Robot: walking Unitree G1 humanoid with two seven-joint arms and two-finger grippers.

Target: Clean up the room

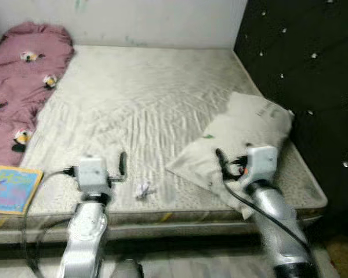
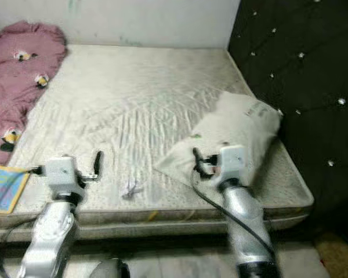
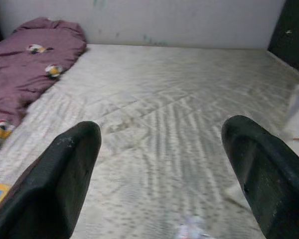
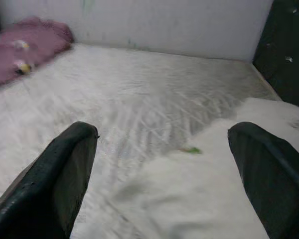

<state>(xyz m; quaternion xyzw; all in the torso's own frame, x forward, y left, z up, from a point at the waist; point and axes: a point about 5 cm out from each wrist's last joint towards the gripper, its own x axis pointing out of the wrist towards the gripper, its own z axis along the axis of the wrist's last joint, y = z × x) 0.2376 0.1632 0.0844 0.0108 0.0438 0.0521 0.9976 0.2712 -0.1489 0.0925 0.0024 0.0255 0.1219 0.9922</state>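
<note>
Nearest, at the mattress front edge: 2 silver arms raised side by side, forearms rising from 6 o'clock, both wrists level and pointing toward 12.

Left gripper [image 3: 159, 164]: fingers spread wide, released, nothing between them. It hovers over the mattress [image 1: 139, 98] front strip. A small crumpled white scrap [image 1: 143, 189] lies just beside it toward 3 o'clock, on the bare mattress, between the 2 arms. The left wrist view catches the scrap low between the open fingers, so it sits slightly ahead and under the hand.

Right gripper [image 4: 164, 164]: also open and empty, hovering over the near corner of the white pillow [image 1: 243, 139]. A small green mark shows on the pillow fabric ahead of the fingers.

Key relation: the pillow lies askew, long axis running from about 7 o'clock up to 1 o'clock, its far end close to the dark tufted headboard [image 1: 313, 75]. The right arm is plainly nearer, already above the pillow's low corner. Judgement: straightening the pillow falls to the right hand; the scrap falls to the left.

At 9 o'clock on the front edge: a colourful book [image 1: 11, 188], flat, well apart from the left hand.

Farther, 10 to 11 o'clock: a rumpled pink blanket [image 1: 20, 87] with small printed figures along the mattress side.

Farthest: pale wall [image 1: 133, 20] at 12.
</note>
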